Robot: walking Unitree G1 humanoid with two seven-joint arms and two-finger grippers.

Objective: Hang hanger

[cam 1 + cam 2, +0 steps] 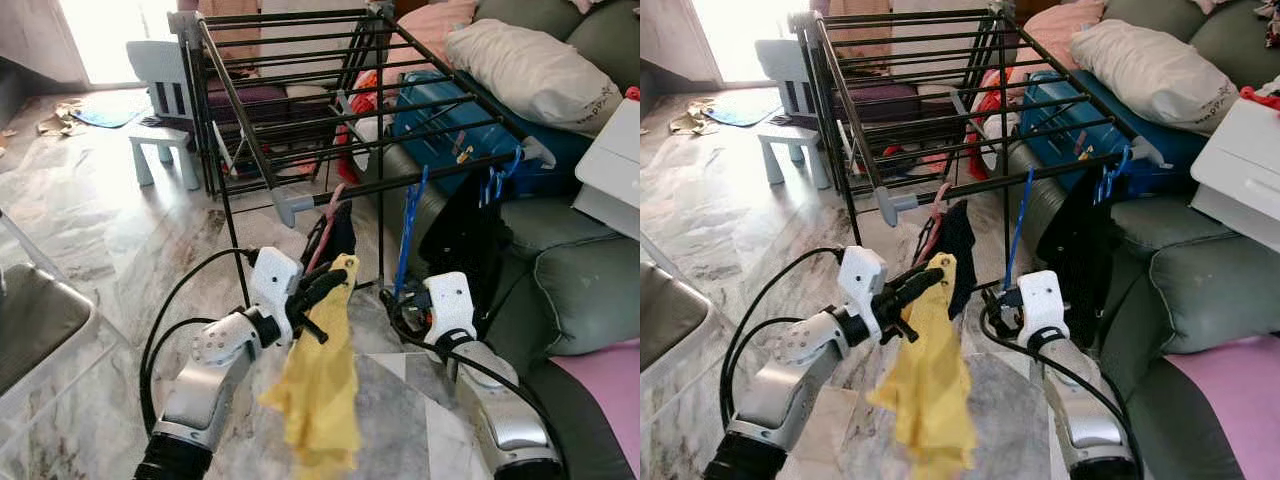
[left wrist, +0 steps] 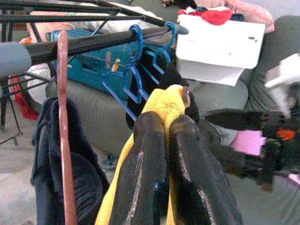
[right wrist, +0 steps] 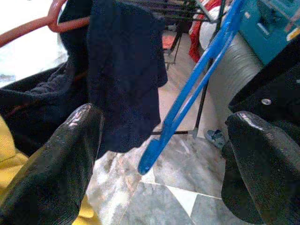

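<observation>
Left gripper (image 1: 325, 285): jaws clamped on a yellow cloth (image 1: 318, 385), which is held up just below the front rail of a black drying rack (image 1: 300, 90).

Right gripper (image 3: 159, 164): jaws spread wide apart, nothing held.

Blue hanger (image 1: 408, 235): hung from the front rail, seen between the right jaws.

Pink hanger (image 2: 64, 131): hooked on the same rail, draped with a dark garment (image 3: 119, 75).
</observation>
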